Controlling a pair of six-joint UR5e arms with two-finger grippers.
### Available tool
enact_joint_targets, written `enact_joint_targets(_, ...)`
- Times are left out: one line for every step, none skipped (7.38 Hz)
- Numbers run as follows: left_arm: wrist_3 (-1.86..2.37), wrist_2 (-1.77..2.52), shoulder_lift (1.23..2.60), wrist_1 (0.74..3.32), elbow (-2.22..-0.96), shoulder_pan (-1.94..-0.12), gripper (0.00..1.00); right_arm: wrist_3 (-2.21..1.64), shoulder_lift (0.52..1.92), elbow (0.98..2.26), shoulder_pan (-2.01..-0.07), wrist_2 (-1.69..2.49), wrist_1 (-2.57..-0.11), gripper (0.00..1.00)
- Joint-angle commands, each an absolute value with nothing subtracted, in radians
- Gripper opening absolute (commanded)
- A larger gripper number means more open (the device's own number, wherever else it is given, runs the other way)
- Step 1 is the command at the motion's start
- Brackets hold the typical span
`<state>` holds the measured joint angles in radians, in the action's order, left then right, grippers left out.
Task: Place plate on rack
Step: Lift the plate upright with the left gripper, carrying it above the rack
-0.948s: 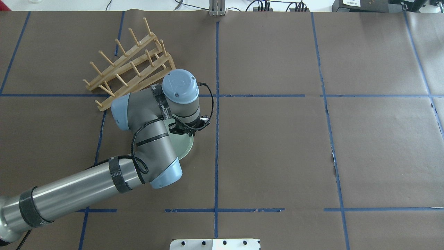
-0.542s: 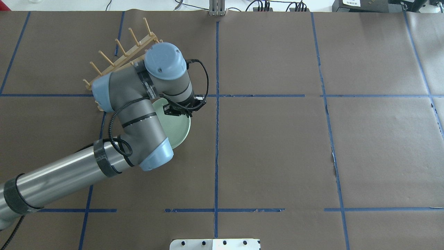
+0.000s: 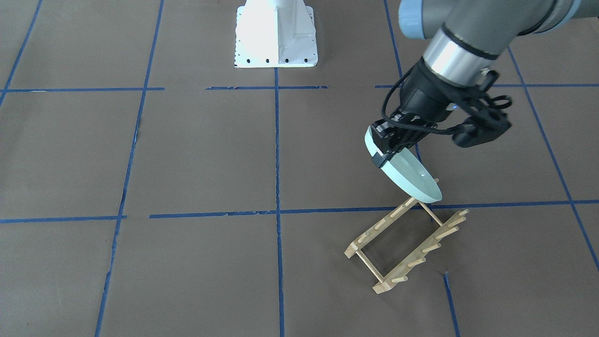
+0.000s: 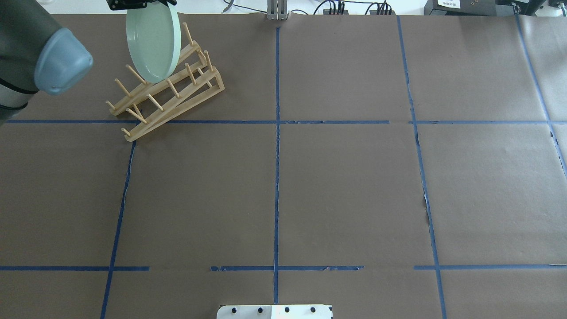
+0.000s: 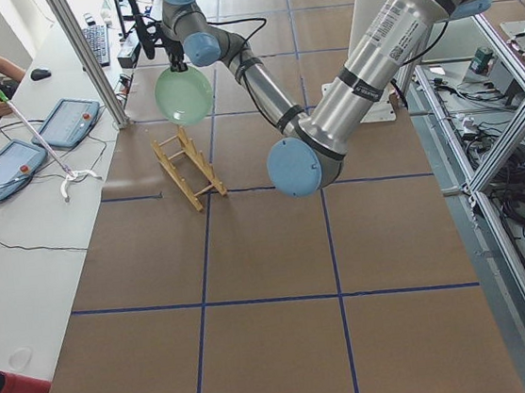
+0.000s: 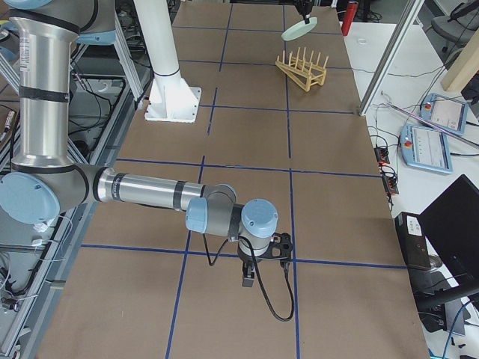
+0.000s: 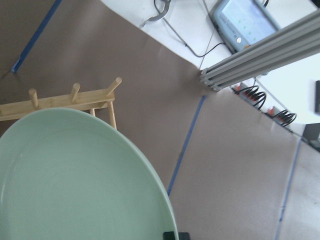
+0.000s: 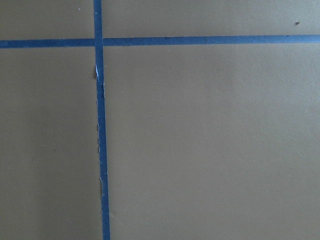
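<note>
plate (image 3: 411,177) is held aloft, tilted on edge, upper rim pinched by fingers (image 3: 378,160) of left gripper (image 3: 381,150) | lower rim hangs just above robot-side end of rack (image 3: 421,253) | right gripper (image 6: 251,273) is well apart, its fingers are open

The table (image 4: 354,186) is big and flat, with brown paper (image 4: 478,66) all over its top. Blue tape lines (image 4: 277,177) cut the paper into squares. Seen from above with the robot at 6 o'clock, the rack (image 4: 186,104) sits on the paper at about 10 o'clock. It is slanted, running from 8 to 2 o'clock, and its near end lies over a blue line. At 6 o'clock a white base plate (image 4: 274,311) sits at the edge. At 3 o'clock the paper is torn a little (image 4: 426,199).
</note>
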<state>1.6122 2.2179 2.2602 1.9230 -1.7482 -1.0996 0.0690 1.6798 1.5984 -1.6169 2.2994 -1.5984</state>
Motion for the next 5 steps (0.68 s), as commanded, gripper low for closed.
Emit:
enact_joint_targets(1.890, 2.121, 2.206, 2.386, -1.657, -1.137, 0.00, 0.069, 1.680, 1.598, -1.618, 2.299, -1.598, 1.00)
enact_joint_targets(1.925, 2.024, 2.204, 2.592, -1.572, -1.137, 0.00, 0.068, 1.680, 1.598, -1.617, 2.299, -1.598, 1.00)
enact_joint_targets(1.931, 1.979, 2.204, 2.720, -1.501, -1.135, 0.00, 0.069, 1.681, 1.598, -1.618, 2.299, -1.598, 1.00)
enact_joint_targets(1.933, 1.932, 2.204, 2.794, -1.458, -1.134, 0.00, 0.069, 1.681, 1.598, -1.618, 2.299, -1.598, 1.00)
enact_joint_targets(1.951, 1.912, 2.206, 2.869, -1.415, -1.131, 0.00, 0.069, 1.681, 1.598, -1.617, 2.299, -1.598, 1.00)
